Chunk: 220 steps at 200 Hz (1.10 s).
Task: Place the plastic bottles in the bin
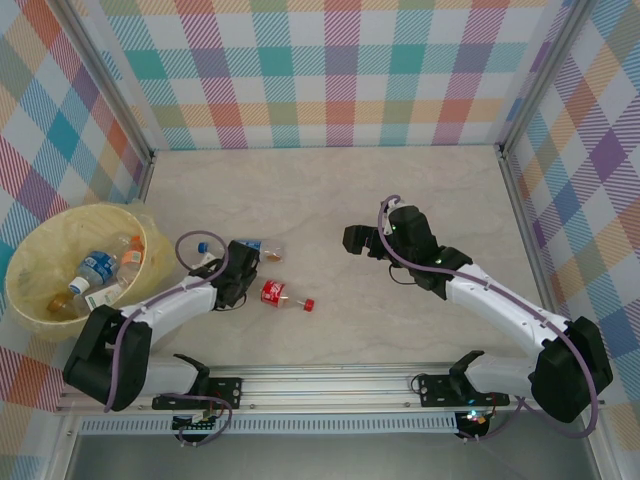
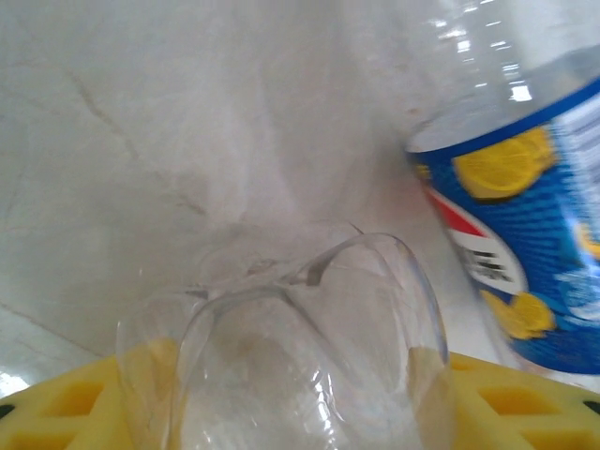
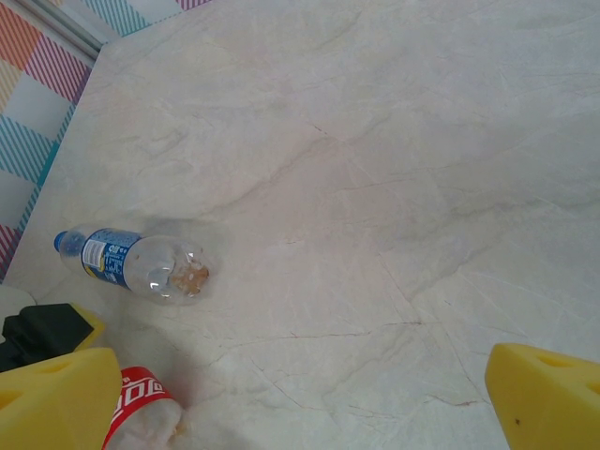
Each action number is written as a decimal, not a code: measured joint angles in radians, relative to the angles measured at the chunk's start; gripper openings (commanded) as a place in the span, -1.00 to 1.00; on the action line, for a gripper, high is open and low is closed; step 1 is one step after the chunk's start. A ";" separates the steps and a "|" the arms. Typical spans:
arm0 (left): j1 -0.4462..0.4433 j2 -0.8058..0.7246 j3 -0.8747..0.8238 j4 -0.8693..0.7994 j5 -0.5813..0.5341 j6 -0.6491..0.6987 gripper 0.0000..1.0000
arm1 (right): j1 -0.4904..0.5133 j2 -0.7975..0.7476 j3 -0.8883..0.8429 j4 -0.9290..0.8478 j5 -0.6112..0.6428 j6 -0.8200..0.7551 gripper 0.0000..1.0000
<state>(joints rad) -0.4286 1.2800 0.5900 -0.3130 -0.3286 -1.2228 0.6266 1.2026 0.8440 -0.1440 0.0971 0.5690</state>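
A clear plastic bottle (image 2: 309, 347) sits between the yellow pads (image 2: 84, 412) of my left gripper (image 2: 291, 375), which are closing on it. In the top view the left gripper (image 1: 243, 262) covers that bottle's base. A blue-labelled bottle (image 2: 525, 262) (image 1: 262, 250) lies just right of it. The bottle (image 1: 280, 295) between the pads has a red label and a red cap. The pale yellow bin (image 1: 45, 238) at the left holds several bottles (image 1: 98, 268). My right gripper (image 1: 360, 240) hovers open mid-table, its pads (image 3: 56, 403) wide apart with nothing between them.
A blue cap (image 1: 202, 245) shows beside the left wrist, between the gripper and the bin. The right wrist view has the blue-labelled bottle (image 3: 131, 262) and the red-labelled one (image 3: 141, 408) at its left. Bare marble table (image 1: 330, 190) stretches behind. Checked walls enclose three sides.
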 measured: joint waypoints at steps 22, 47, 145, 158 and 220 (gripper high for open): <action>0.000 -0.061 0.010 -0.016 0.003 0.058 0.11 | 0.000 0.000 0.000 0.000 0.000 0.000 0.99; -0.008 -0.127 0.069 -0.066 0.003 0.150 0.06 | 0.000 0.002 0.000 0.000 0.000 0.000 1.00; -0.080 -0.113 0.553 -0.267 -0.094 0.594 0.03 | 0.000 0.014 0.011 0.048 -0.006 -0.008 0.99; -0.080 -0.101 0.613 -0.269 -0.103 0.651 0.05 | 0.000 0.002 0.011 0.069 -0.022 -0.017 0.99; -0.080 -0.083 0.847 -0.270 -0.171 0.871 0.05 | 0.000 -0.045 0.016 0.173 -0.195 -0.164 1.00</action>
<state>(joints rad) -0.5083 1.1973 1.4372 -0.5835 -0.4995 -0.3519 0.6266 1.1576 0.8600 0.0292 -0.0982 0.4053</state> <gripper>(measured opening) 0.576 0.996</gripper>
